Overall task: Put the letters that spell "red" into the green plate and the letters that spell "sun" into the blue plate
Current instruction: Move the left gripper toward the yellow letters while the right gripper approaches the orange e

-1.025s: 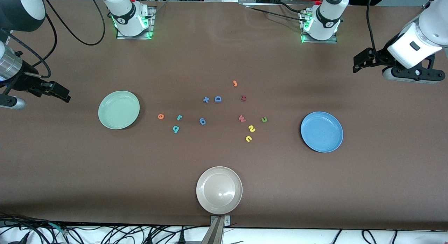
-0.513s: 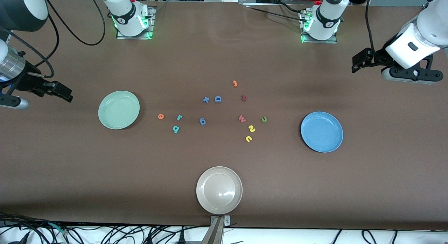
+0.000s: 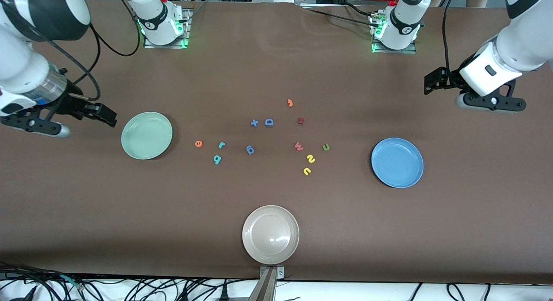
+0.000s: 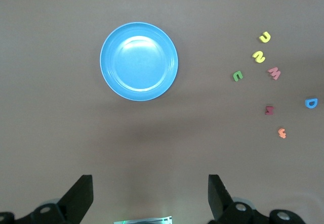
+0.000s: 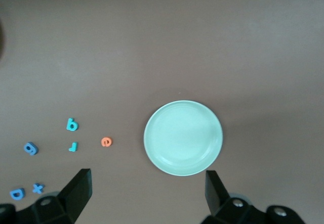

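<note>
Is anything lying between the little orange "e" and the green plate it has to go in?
Nothing visible does. The orange "e" lies on bare table beside the green plate, with no other letter between them. The teal "r" and teal "b" lie farther from the plate than the "e".

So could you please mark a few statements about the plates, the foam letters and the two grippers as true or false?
1. The round pale green plate holds no letters. True.
2. The orange foam "e" lies in the round blue plate. False: it lies on the table beside the teal "r".
3. The left gripper grips a letter. False: it is open, holding nothing.
4. The right gripper is open. True.
5. The beige-white plate is nearest the front camera. True.
</note>
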